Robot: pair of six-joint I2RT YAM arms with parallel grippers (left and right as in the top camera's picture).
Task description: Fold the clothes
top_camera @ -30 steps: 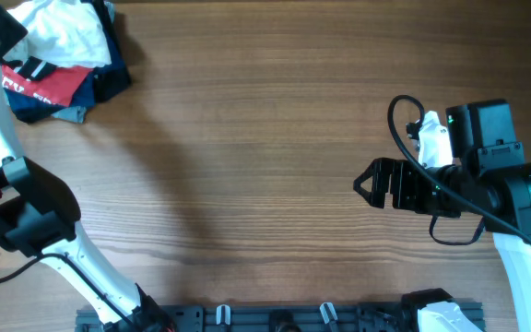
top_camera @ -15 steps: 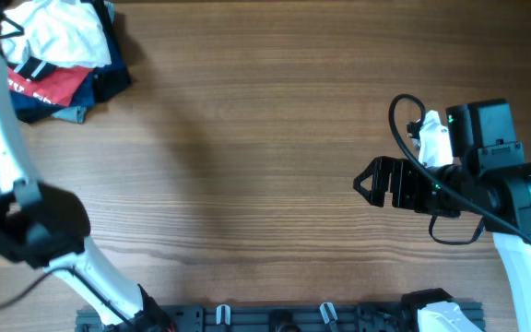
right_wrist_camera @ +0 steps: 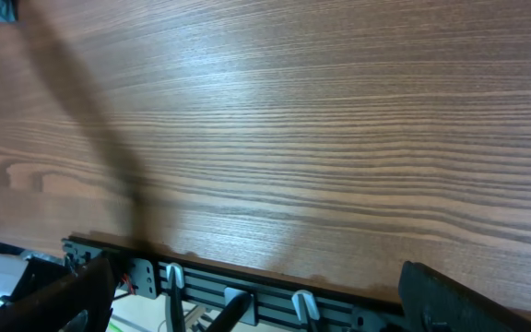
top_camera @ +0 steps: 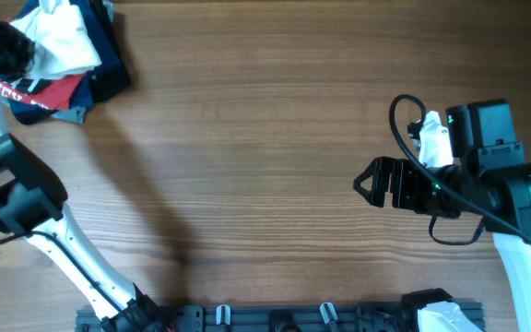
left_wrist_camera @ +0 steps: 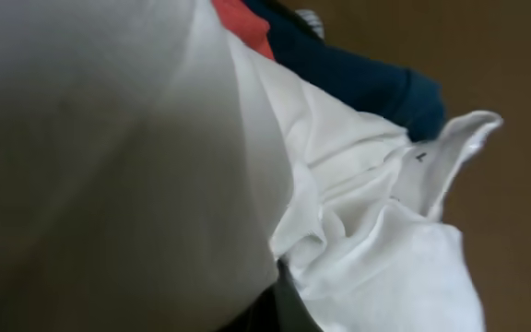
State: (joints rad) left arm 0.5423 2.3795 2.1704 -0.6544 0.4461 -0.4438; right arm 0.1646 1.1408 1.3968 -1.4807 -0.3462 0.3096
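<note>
desk point(top_camera: 275, 138): bare wood, with a pile in its far-left corner
pile point(top_camera: 109, 69): navy and red clothes
white shirt point(top_camera: 63, 41): crumpled on top of the pile, no clear long axis
left gripper point(top_camera: 12, 51): at the pile's left edge, clamped on the white shirt
right gripper point(top_camera: 369, 184): well right of the pile, jaws apart, empty

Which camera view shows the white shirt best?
The left wrist view: the white shirt fills the frame, and its folds are clear. The overhead view shows the shirt small, at the top left edge. The right wrist view does not show it.
</note>
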